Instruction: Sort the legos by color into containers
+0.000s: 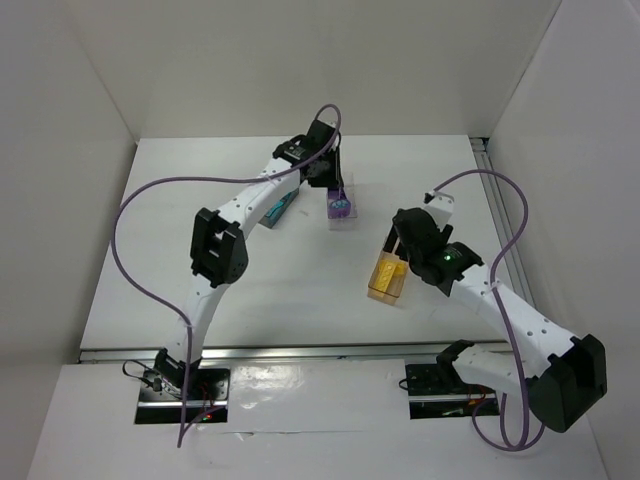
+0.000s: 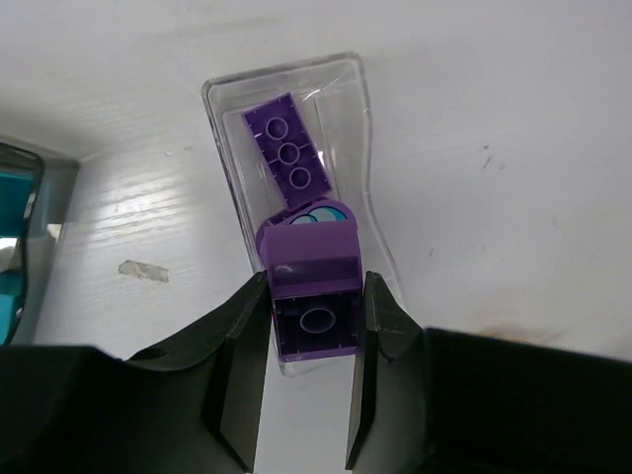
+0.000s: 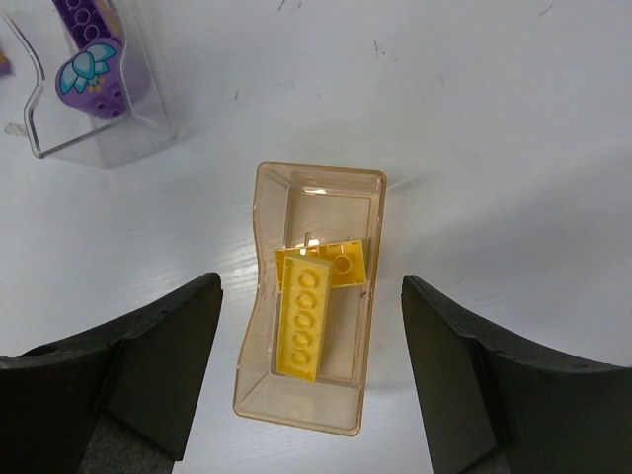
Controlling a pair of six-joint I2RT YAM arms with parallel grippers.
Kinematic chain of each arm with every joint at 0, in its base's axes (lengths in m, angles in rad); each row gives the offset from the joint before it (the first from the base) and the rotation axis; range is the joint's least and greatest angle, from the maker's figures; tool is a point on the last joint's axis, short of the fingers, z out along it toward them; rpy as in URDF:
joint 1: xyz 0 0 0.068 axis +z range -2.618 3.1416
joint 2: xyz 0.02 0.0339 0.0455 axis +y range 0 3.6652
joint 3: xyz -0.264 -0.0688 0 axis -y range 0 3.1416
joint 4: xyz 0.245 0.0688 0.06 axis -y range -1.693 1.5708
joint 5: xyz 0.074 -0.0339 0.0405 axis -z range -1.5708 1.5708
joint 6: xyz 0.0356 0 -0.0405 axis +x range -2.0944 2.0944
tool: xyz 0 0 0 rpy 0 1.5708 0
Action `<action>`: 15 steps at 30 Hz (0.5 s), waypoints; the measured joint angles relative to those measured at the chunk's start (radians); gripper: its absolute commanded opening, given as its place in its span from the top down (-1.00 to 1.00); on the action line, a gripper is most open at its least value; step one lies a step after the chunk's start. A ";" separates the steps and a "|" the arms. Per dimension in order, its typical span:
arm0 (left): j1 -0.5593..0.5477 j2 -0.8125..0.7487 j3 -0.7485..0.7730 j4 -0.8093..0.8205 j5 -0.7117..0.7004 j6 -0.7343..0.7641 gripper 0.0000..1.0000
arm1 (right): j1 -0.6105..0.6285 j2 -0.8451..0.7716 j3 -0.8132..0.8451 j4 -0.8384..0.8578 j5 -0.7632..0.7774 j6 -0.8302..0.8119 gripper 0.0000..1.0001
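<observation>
Clear tray holding purple bricks, tan tray holding yellow bricks

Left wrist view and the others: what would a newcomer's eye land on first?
The left gripper opens around a purple brick over the near end of the clear tray, where a longer purple piece lies at the far end. In the right wrist view, the right gripper hangs open above the tan tray, which holds two yellow bricks.
</observation>
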 measured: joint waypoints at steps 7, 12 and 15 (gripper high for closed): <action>0.004 0.093 0.010 0.005 0.072 0.010 -1.00 | -0.008 -0.001 0.037 -0.036 0.025 -0.011 -0.77; 0.003 0.002 -0.030 0.015 0.065 0.033 -1.00 | -0.008 -0.001 0.041 -0.061 0.033 -0.013 -1.00; 0.003 -0.142 -0.094 0.015 0.043 0.055 -1.00 | -0.014 0.013 0.060 -0.095 0.066 0.016 -1.00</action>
